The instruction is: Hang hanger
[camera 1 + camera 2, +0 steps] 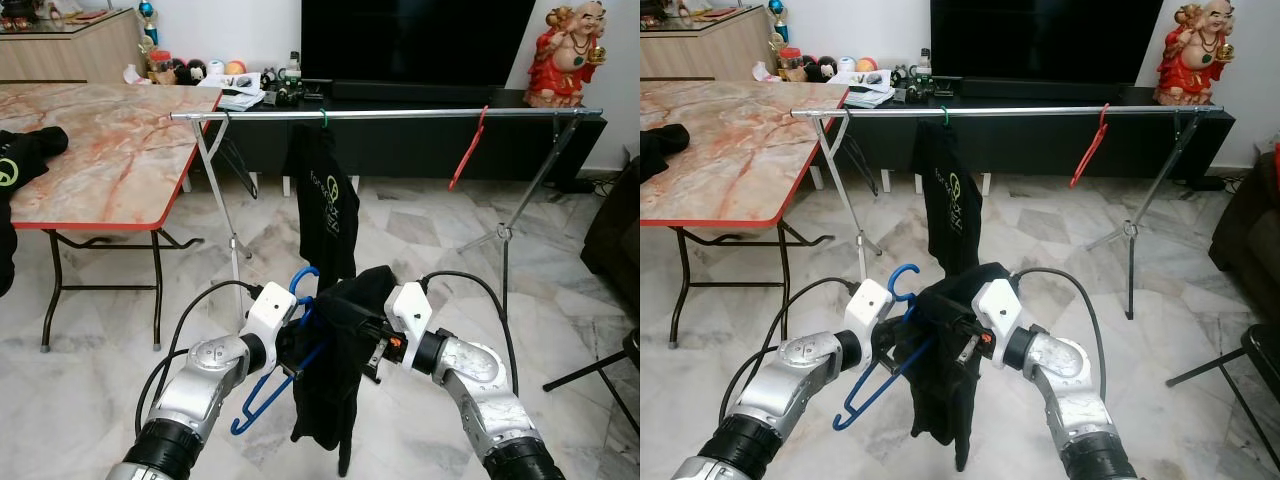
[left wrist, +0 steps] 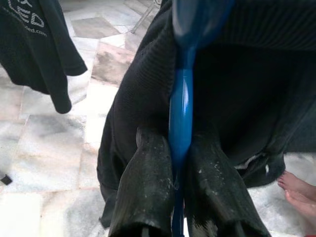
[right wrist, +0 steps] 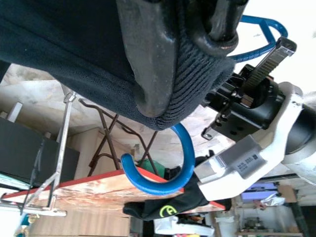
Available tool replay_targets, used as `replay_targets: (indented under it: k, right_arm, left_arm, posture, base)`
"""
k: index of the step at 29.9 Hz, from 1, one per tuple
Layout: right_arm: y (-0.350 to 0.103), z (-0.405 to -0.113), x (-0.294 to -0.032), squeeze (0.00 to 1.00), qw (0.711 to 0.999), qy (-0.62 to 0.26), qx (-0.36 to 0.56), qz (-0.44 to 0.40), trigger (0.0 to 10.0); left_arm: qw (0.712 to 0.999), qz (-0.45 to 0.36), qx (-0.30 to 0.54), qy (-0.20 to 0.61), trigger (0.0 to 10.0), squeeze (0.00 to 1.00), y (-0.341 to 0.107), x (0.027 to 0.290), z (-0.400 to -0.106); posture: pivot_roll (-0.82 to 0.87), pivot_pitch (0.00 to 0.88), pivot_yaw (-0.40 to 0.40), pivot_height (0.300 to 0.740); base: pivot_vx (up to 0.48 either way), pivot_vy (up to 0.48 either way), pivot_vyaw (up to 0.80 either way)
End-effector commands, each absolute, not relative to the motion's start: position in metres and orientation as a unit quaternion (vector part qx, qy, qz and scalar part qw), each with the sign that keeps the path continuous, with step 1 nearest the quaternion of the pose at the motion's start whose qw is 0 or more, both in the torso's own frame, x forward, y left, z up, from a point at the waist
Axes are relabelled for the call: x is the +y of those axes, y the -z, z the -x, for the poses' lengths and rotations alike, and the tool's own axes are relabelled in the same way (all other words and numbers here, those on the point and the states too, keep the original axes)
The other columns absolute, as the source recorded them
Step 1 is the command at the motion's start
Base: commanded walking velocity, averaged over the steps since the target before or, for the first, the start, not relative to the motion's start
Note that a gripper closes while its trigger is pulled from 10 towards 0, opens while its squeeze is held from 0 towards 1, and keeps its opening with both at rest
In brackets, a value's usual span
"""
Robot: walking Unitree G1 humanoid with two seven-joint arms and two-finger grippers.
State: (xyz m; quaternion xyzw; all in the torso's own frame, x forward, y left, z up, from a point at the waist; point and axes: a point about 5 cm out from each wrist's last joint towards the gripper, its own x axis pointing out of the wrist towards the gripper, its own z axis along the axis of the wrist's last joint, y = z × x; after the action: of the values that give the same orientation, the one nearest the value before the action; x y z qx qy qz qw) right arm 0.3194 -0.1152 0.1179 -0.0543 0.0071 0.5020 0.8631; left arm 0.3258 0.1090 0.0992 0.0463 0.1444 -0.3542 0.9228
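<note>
Floor: pale marble tiles (image 1: pixel 90 400) in a living room, with a person's bare foot (image 2: pixel 300 190) showing in the left wrist view.
Left gripper (image 2: pixel 180 163): low in front of the robot, both black fingers pressed together on the stem of the blue hanger (image 1: pixel 270 385).
Blue hanger: one, tilted, hook (image 3: pixel 165 170) uppermost, well short of the rail and partly inside the dark garment (image 1: pixel 335 370).
Right gripper (image 3: pixel 180 64): beside the left one, fingers pinching a fold of that dark garment, which droops below both grippers.
Rail (image 1: pixel 400 115): one silver clothes rail on crossed legs, beyond the grippers.
On the rail: one black T-shirt (image 1: pixel 325 205) on a green hook with a yellow-green print, lettering partly readable; one empty red hanger (image 1: pixel 468 150) further right.
Table (image 1: pixel 110 160): one marble-patterned folding top with a red edge, at left, with one black garment (image 1: pixel 25 155) lying on it.
Far wall: one black TV (image 1: pixel 415 40) on a low black cabinet; one red figurine (image 1: pixel 568 50) at its right end.
</note>
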Motion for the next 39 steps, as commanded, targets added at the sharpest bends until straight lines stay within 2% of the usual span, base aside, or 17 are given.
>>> replay_targets:
  k: [1, 5, 7, 8, 10, 11, 13, 19, 20, 21, 22, 26, 35, 39]
  right_arm:
    - [-0.127, -0.316, -0.114, 0.00, 0.850, -0.523, -0.010, 0.056, 10.0]
    - [-0.131, -0.321, -0.118, 0.00, 0.865, -0.496, -0.023, 0.070, 10.0]
    - [-0.138, -0.334, -0.124, 0.00, 0.898, -0.434, -0.041, 0.056, 10.0]
    - [-0.138, -0.334, -0.124, 0.00, 0.898, -0.434, -0.041, 0.056, 10.0]
    - [-0.139, -0.326, -0.116, 0.00, 0.874, -0.484, -0.036, 0.031, 10.0]
    - [-0.135, -0.318, -0.109, 0.00, 0.853, -0.521, -0.023, 0.037, 10.0]
    - [-0.124, -0.313, -0.107, 0.00, 0.842, -0.534, 0.001, 0.076, 10.0]
    - [-0.119, -0.320, -0.114, 0.00, 0.862, -0.499, 0.019, 0.083, 10.0]
    - [-0.118, -0.322, -0.116, 0.06, 0.866, -0.492, 0.023, 0.090, 10.0]
    - [-0.118, -0.322, -0.116, 0.06, 0.866, -0.492, 0.023, 0.090, 10.0]
    - [-0.116, -0.324, -0.120, 0.99, 0.872, -0.478, 0.032, 0.098, 10.0]
    - [-0.115, -0.324, -0.123, 1.00, 0.873, -0.475, 0.043, 0.107, 10.0]
    - [-0.098, -0.311, -0.121, 1.00, 0.849, -0.506, 0.078, 0.130, 10.0]
    - [-0.090, -0.303, -0.121, 1.00, 0.829, -0.528, 0.105, 0.150, 10.0]
  left_arm:
    - [0.923, -0.041, 0.125, 0.361, 10.0, 0.00, -0.110, 0.107, -0.327]
    - [0.919, -0.033, 0.124, 0.372, 10.0, 0.00, -0.111, 0.105, -0.325]
    - [0.916, -0.029, 0.122, 0.380, 10.0, 0.00, -0.111, 0.103, -0.323]
    - [0.916, -0.029, 0.122, 0.380, 10.0, 0.00, -0.111, 0.103, -0.323]
    - [0.915, -0.026, 0.122, 0.383, 10.0, 0.00, -0.111, 0.102, -0.323]
    - [0.915, -0.027, 0.122, 0.384, 10.0, 0.00, -0.111, 0.101, -0.322]
    - [0.912, -0.026, 0.122, 0.390, 10.0, 0.00, -0.112, 0.100, -0.321]
    - [0.911, -0.024, 0.121, 0.394, 10.0, 0.00, -0.113, 0.099, -0.320]
    - [0.911, -0.023, 0.121, 0.394, 10.0, 0.00, -0.112, 0.099, -0.320]
    - [0.911, -0.023, 0.121, 0.394, 10.0, 0.00, -0.112, 0.099, -0.320]
    - [0.910, -0.022, 0.121, 0.395, 10.0, 0.00, -0.112, 0.099, -0.320]
    - [0.911, -0.021, 0.120, 0.394, 10.0, 0.00, -0.113, 0.099, -0.320]
    - [0.913, -0.020, 0.119, 0.390, 10.0, 0.00, -0.112, 0.099, -0.320]
    - [0.914, -0.019, 0.119, 0.387, 10.0, 0.00, -0.112, 0.099, -0.320]
  posture:
    - [0.13, 0.000, -0.025, 0.740]
    - [0.12, 0.000, -0.025, 0.740]
    - [0.12, 0.000, -0.025, 0.740]
    - [0.12, 0.000, -0.025, 0.740]
    - [0.12, 0.000, -0.025, 0.740]
    - [0.12, 0.000, -0.025, 0.740]
    - [0.12, 0.000, -0.024, 0.740]
    - [0.12, 0.000, -0.024, 0.740]
    - [0.12, 0.000, -0.026, 0.740]
    - [0.12, 0.000, -0.026, 0.740]
    - [0.12, 0.000, -0.026, 0.740]
    - [0.12, 0.000, -0.026, 0.740]
    - [0.12, 0.000, -0.027, 0.740]
    - [0.12, 0.000, -0.028, 0.740]
  base:
    - [0.000, 0.000, 0.00]
    - [0.000, 0.000, 0.00]
    - [0.000, 0.000, 0.00]
    - [0.000, 0.000, 0.00]
    - [0.000, 0.000, 0.00]
    - [0.000, 0.000, 0.00]
    - [0.000, 0.000, 0.00]
    - [0.000, 0.000, 0.00]
    - [0.000, 0.000, 0.00]
    - [0.000, 0.000, 0.00]
    - [0.000, 0.000, 0.00]
    - [0.000, 0.000, 0.00]
    - [0.000, 0.000, 0.00]
    - [0.000, 0.000, 0.00]
